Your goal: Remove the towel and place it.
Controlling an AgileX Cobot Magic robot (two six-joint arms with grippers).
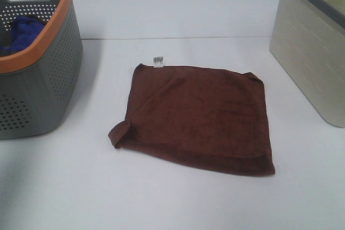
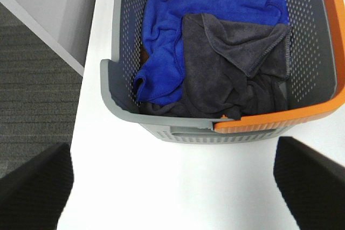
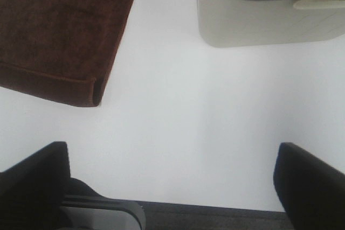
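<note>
The dark reddish-brown towel [image 1: 197,114] lies spread flat on the white table [image 1: 178,197], in the middle. Its white barcode tag [image 1: 158,61] is at the far left corner, and the near left corner [image 1: 119,133] is folded over. One corner of the towel also shows in the right wrist view [image 3: 59,30]. Neither arm shows in the exterior high view. My left gripper [image 2: 172,197] is open and empty over the table beside the grey basket. My right gripper [image 3: 172,187] is open and empty above the table's edge, apart from the towel.
A grey perforated basket with an orange rim [image 1: 38,52] stands at the back left and holds a blue cloth [image 2: 205,9] and a dark grey cloth [image 2: 226,74]. A beige bin with a grey rim [image 1: 312,52] stands at the back right, also in the right wrist view [image 3: 259,20].
</note>
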